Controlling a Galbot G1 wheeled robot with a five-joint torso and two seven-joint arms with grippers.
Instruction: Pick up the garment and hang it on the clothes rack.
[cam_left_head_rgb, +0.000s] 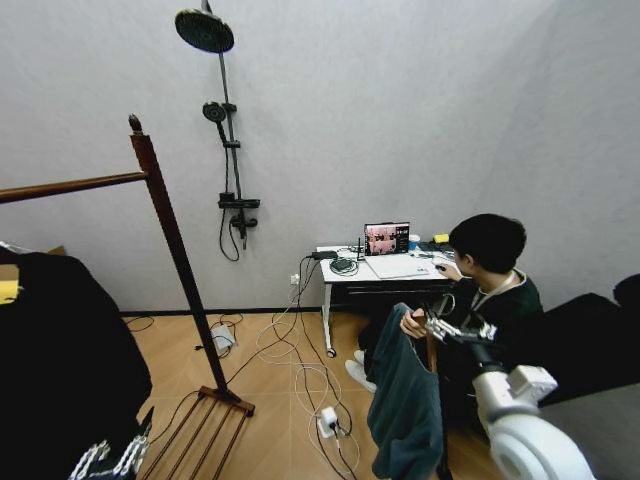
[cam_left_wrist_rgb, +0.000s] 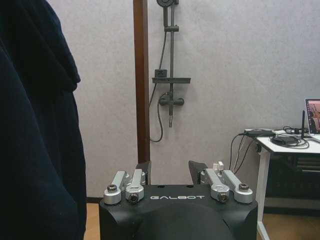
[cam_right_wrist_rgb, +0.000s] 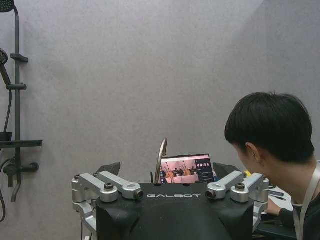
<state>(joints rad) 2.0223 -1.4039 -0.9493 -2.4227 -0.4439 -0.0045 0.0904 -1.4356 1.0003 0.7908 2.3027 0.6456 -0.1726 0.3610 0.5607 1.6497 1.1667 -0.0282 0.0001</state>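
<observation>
Hanging from a person's hand, the garment sat by the open right gripper, ungrasped. Left gripper waited open near the clothes rack. Closing on its hanger seemed next.

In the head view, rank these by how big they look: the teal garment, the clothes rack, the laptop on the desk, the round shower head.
1. The clothes rack, by far the tallest.
2. The garment, hanging near the right gripper.
3 and 4. The laptop and the shower head look about alike; both stand farther off, so I won't rank them.
</observation>
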